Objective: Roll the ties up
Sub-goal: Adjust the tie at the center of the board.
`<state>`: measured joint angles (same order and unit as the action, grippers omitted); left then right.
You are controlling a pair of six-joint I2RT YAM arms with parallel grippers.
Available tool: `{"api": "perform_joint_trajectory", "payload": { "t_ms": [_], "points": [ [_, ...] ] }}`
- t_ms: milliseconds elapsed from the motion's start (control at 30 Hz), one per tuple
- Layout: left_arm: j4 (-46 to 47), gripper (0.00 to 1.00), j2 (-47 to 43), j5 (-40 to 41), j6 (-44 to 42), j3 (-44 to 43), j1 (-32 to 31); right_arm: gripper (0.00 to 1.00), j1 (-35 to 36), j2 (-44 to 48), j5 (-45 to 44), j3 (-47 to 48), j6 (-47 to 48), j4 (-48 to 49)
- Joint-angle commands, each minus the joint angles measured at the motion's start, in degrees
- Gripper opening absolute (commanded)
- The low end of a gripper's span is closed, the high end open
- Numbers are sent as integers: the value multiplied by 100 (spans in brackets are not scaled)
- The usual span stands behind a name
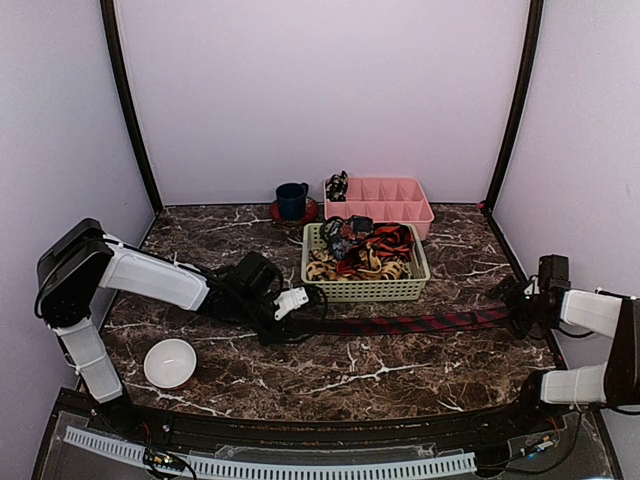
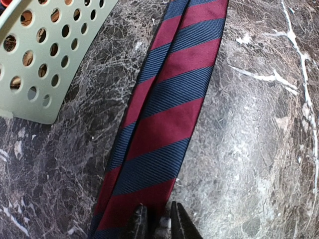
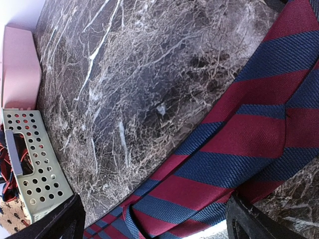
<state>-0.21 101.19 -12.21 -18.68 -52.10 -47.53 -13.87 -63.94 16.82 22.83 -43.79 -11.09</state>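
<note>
A long tie (image 1: 400, 323) with dark blue and red diagonal stripes lies stretched flat across the marble table (image 1: 350, 370). My left gripper (image 1: 278, 328) is at its narrow left end. In the left wrist view the fingertips (image 2: 137, 223) stand close together, pinching the edge of the tie (image 2: 164, 114). My right gripper (image 1: 516, 305) is at the wide right end. In the right wrist view it (image 3: 154, 221) stands wide open and straddles the tie (image 3: 239, 149), which is folded over itself there. More ties (image 1: 362, 250), red-and-black and leopard-print, lie heaped in the green basket (image 1: 365, 291).
The perforated green basket (image 2: 45, 59) (image 3: 35, 164) stands just behind the tie. Behind the basket is a pink divided tray (image 1: 380, 198) (image 3: 20, 59). A blue mug (image 1: 292, 200) on a red coaster sits left of the tray. A white bowl (image 1: 170, 362) rests at front left.
</note>
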Motion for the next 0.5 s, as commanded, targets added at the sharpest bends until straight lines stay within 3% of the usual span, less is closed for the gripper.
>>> {"api": "perform_joint_trajectory", "payload": {
  "t_ms": [0, 167, 233, 333, 467],
  "points": [
    [-404, 19, -306, -20, 172, 16, -2, 99, -76, -63, -178, -25, 115, -362],
    [-69, 19, -544, 152, 206, 173, -2, 99, -201, -221, -153, -12, 191, -337],
    [43, 31, -529, 155, 131, 137, -2, 99, -308, -220, -134, 21, 265, -365],
    [329, 55, -353, -65, 36, 52, -5, 99, -414, -249, -118, 54, 362, -416],
    [383, 62, 108, -369, -97, -301, -11, 99, -554, -242, -93, 50, 493, -469]
  ]
}}
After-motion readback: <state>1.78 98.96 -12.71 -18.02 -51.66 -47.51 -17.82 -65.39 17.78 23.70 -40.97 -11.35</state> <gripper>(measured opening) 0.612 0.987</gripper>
